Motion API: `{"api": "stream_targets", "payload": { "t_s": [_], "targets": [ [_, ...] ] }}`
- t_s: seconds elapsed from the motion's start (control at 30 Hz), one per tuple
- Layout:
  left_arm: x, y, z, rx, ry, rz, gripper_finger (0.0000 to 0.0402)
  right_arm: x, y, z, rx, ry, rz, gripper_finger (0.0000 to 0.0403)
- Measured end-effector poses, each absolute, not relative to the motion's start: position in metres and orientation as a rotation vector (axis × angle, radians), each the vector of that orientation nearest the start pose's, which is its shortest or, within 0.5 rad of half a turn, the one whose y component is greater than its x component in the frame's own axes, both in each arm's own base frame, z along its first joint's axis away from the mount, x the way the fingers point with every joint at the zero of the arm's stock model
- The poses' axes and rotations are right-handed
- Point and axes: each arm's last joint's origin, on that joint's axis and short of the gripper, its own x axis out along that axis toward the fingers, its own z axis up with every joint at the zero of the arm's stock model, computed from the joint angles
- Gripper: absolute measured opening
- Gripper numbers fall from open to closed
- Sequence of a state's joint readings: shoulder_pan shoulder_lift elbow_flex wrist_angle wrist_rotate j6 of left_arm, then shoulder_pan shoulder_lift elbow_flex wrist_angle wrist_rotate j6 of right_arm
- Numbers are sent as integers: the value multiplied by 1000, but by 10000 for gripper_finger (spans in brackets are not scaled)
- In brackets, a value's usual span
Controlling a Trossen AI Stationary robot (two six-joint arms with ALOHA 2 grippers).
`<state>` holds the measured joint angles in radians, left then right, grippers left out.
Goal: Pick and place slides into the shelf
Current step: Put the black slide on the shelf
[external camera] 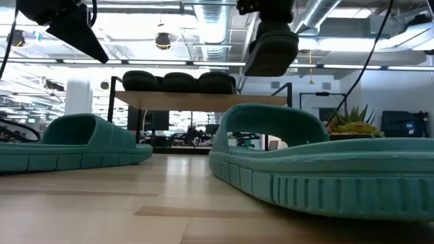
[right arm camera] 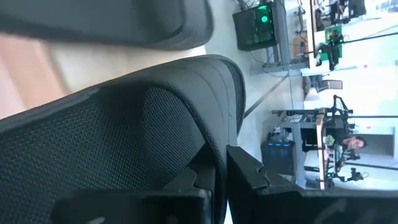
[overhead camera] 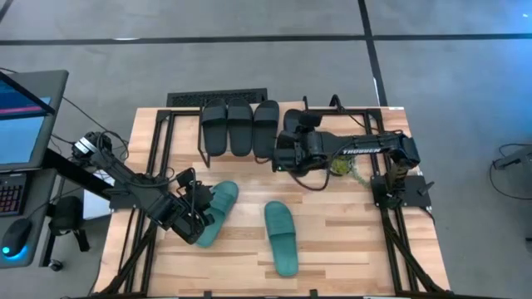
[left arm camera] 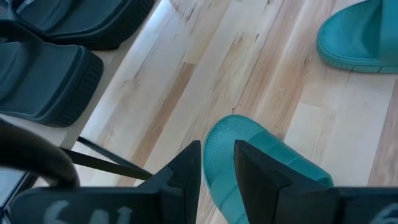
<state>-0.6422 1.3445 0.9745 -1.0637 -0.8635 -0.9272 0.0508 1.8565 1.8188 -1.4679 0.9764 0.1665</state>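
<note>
Teal slide (external camera: 325, 169) waits before shelf (overhead camera: 332, 112) | right gripper (overhead camera: 291, 149) clamped on black slide (external camera: 271, 47): lower it level beside shelf's row | left gripper (overhead camera: 195, 218) fingers apart high above other teal slide (overhead camera: 214, 212)

You have two teal green slides (overhead camera: 281, 237) on the striped pale wooden table (overhead camera: 349, 232), black slides (overhead camera: 239, 124) on the shelf's (external camera: 196, 101) light board, black legs.

From above, the left claw (overhead camera: 193, 218) covers one end of a teal slide (overhead camera: 218, 212), and the right arm hides most of a fourth black slide (overhead camera: 293, 121). In the low view, the near teal slide (external camera: 325, 169) is cut by the right edge. The shelf (external camera: 196, 101) legs are mostly hidden behind the slides.
</note>
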Motion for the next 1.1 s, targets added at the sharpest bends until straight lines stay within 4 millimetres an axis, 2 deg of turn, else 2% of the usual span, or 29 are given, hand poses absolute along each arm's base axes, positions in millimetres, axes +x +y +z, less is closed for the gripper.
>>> {"api": "stream_targets", "payload": {
  "t_s": [0.3,0.53,1.1],
  "targets": [
    [192,-116,242,132,815,608,87,354,-37,343,-630,1258,-845,12],
    [192,-116,242,129,815,609,87,357,-57,343,-585,1273,-793,12],
    [192,-116,242,132,810,612,87,356,-89,343,-543,1294,-780,13]
  ]
}}
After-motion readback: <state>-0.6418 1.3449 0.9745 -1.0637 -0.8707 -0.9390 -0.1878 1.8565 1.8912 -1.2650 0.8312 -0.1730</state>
